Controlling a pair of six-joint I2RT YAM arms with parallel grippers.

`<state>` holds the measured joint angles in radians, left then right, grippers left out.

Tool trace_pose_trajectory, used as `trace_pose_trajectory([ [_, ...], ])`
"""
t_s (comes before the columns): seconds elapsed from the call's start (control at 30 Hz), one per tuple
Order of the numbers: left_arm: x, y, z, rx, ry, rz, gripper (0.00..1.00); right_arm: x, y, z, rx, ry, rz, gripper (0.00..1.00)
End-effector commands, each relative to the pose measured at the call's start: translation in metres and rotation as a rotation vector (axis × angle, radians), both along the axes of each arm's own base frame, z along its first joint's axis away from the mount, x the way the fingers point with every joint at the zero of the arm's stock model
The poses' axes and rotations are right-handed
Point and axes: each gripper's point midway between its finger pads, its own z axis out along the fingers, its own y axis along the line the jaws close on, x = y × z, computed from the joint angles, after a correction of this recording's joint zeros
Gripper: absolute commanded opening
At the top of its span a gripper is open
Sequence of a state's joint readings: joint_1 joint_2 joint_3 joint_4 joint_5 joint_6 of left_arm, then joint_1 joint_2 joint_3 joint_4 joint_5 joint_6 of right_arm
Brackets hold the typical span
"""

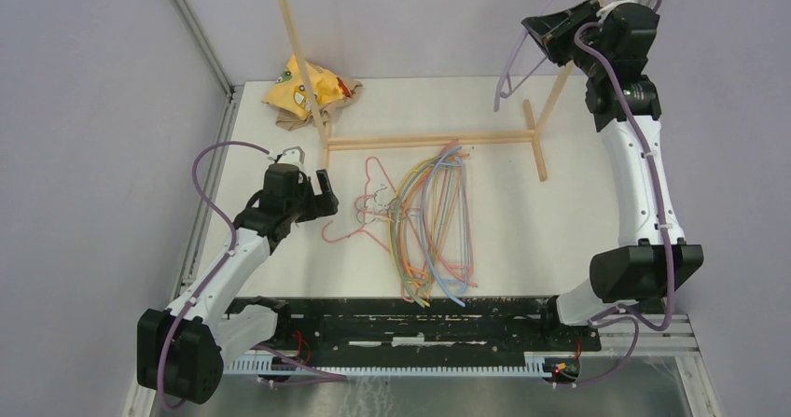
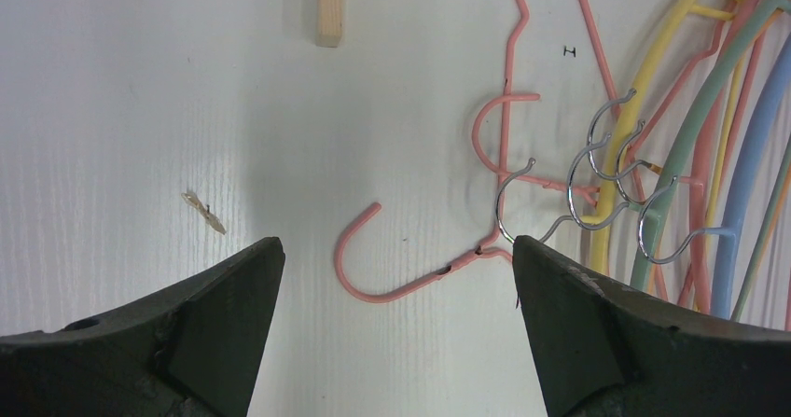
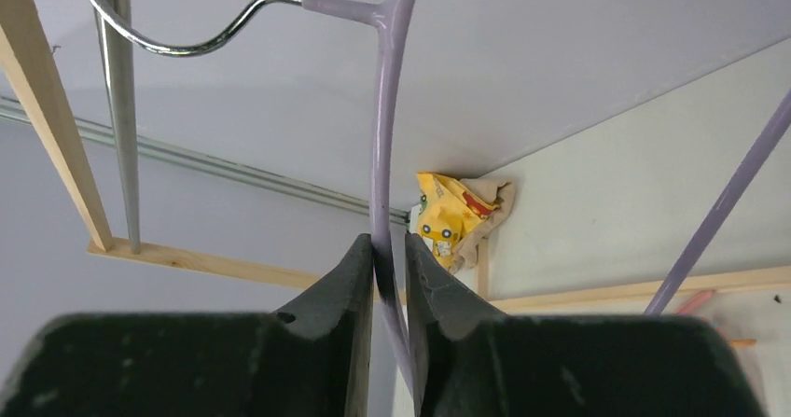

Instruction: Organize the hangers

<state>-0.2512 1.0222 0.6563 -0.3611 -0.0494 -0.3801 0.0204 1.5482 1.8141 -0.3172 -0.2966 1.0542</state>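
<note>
Your right gripper is up high at far right, jaws clamped on the thin lavender wire hanger, which dangles beside the light wooden rack frame. The top cam gives only that. The right wrist cam shows the grip itself: both black fingers pinch the lavender side bar just below its junction w/ the silver metal hook. That hook reaches to a grey metal rod next to the wooden top rail; can't tell if it rests on the rod. The crumpled yellow bag lies at the far left corner of the white table, visible in both those views. The other hangers are a loose pile of pink, orange, yellow, light blue and green hangers flat on the table centre, in front of the rack's base bar. Your left gripper sits low just left of the pile, jaws wide apart, holding nothing. Only the left wrist cam gives the detail: the pink plastic-coated curled arm end of the nearest hanger lies btw the two fingertips, touching neither, w/ a cluster of bare silver hooks tangled just right of it, and a small tan scrap on the table to the left.
</note>
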Motion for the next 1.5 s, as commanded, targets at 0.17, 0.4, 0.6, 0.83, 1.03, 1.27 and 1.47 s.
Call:
trace_pose_trajectory([
  [0.17,0.006,-0.005,0.007,0.001,-0.039,-0.032,0.99,-0.033,-0.005,-0.006,-0.017,0.057,0.049,0.58],
  [0.4,0.005,-0.005,0.008,-0.004,-0.040,-0.033,0.99,-0.092,-0.026,0.013,-0.198,0.047,-0.044,0.75],
  [0.6,0.005,-0.008,0.007,-0.018,-0.041,-0.039,0.99,-0.158,-0.083,0.021,-0.494,0.080,-0.292,0.84],
  [0.83,0.005,-0.010,0.004,-0.024,-0.028,-0.049,0.99,-0.209,-0.127,0.037,-0.758,0.057,-0.467,0.85],
  [1.03,0.005,-0.011,0.000,-0.027,-0.014,-0.052,0.99,-0.209,-0.086,0.032,-0.703,-0.014,-0.253,0.75],
  [1.27,0.006,-0.013,-0.004,-0.027,-0.003,-0.057,0.99,-0.209,-0.038,-0.028,-0.642,0.061,0.021,0.69],
  [1.47,0.006,-0.011,-0.006,-0.018,0.005,-0.051,0.99,-0.195,-0.018,-0.032,-0.661,0.048,0.108,0.69],
])
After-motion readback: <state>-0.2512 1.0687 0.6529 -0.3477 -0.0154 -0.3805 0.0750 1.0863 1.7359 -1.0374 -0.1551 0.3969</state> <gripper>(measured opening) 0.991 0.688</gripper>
